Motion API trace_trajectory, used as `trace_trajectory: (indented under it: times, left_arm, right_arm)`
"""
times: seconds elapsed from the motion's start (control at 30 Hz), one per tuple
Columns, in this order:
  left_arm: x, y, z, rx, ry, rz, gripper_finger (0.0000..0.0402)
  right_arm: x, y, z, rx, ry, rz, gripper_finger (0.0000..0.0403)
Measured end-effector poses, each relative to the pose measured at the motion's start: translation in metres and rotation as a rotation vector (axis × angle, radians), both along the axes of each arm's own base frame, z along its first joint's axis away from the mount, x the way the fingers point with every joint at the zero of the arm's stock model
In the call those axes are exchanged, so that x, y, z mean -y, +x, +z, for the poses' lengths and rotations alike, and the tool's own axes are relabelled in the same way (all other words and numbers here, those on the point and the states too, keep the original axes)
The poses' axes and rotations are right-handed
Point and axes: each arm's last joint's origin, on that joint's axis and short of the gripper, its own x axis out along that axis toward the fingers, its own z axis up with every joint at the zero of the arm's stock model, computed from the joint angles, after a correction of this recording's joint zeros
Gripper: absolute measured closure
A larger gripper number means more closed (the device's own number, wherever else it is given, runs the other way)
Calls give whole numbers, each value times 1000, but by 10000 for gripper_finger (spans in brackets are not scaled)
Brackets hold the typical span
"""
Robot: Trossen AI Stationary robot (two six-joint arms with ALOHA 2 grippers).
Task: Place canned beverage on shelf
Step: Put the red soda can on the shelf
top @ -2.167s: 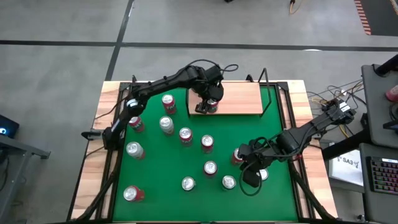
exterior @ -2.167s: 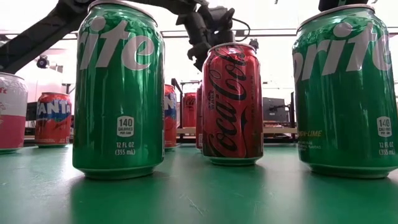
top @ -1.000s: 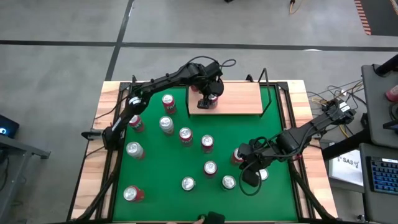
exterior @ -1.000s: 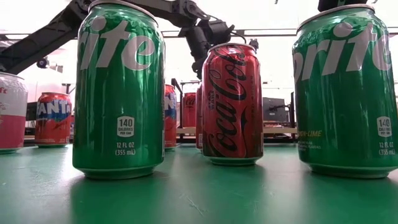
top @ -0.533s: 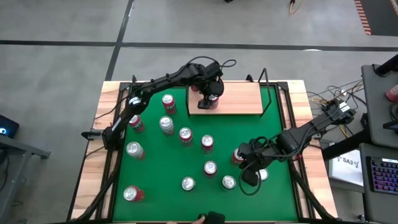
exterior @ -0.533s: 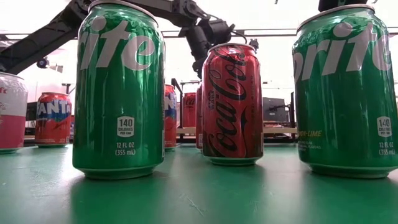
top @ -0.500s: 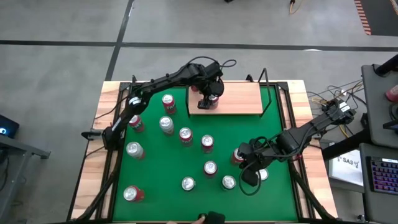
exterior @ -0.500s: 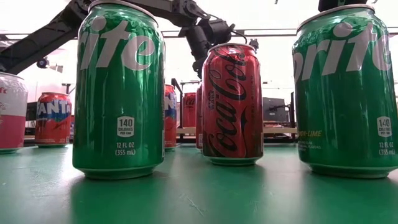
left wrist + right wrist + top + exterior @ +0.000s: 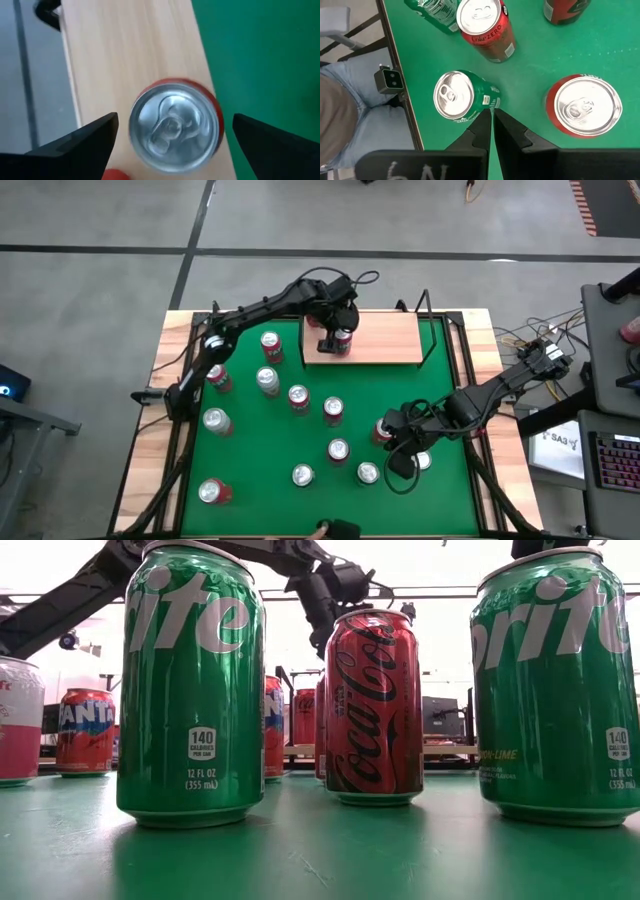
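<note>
Cans are scattered all over the green table (image 9: 250, 470), but two red cans stand upright on the shelf (image 9: 385, 338), the tan board along the table's far edge. One sits near the shelf's left end, close to the shelf's front edge. The left gripper (image 9: 336, 320) hangs right above it, fingers spread wide on either side of the can's silver top (image 9: 175, 125) and touching nothing that I can make out, so the can looks let go. From where I stand this placing seems as good as done: what is left, I'd say, is for that arm to lift clear without knocking the can. The right gripper (image 9: 491, 120) waits above the cans near the table's front right corner, fingers pressed together and empty, with a green can (image 9: 462, 95) below. About ten more cans are on the felt.
</note>
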Motion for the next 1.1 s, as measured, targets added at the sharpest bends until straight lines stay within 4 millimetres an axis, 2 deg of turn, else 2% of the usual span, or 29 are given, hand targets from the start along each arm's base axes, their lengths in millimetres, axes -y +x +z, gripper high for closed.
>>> trace_trajectory:
  times: [0.17, 0.4, 0.57, 0.73, 0.87, 1.1]
  left_arm:
    - [6, -16, 29, 11, 56, 48, 25]
    - [23, -42, 82, 156, 20, 163, 24]
    - [51, -61, 120, 264, -11, 158, 24]
    - [85, -76, 146, 358, -57, 79, 24]
    - [114, -91, 158, 396, -80, 36, 24]
    - [149, -122, 151, 479, -100, -20, 29]
  right_arm:
    - [1, 0, 0, 14, -27, -8, 390]
    - [2, 5, 3, 110, -124, -12, 390]
    - [8, 13, 7, 192, -202, -45, 390]
    - [21, 18, 8, 217, -275, -124, 390]
    - [28, 24, 9, 256, -306, -137, 390]
    - [31, 36, 10, 325, -328, -110, 390]
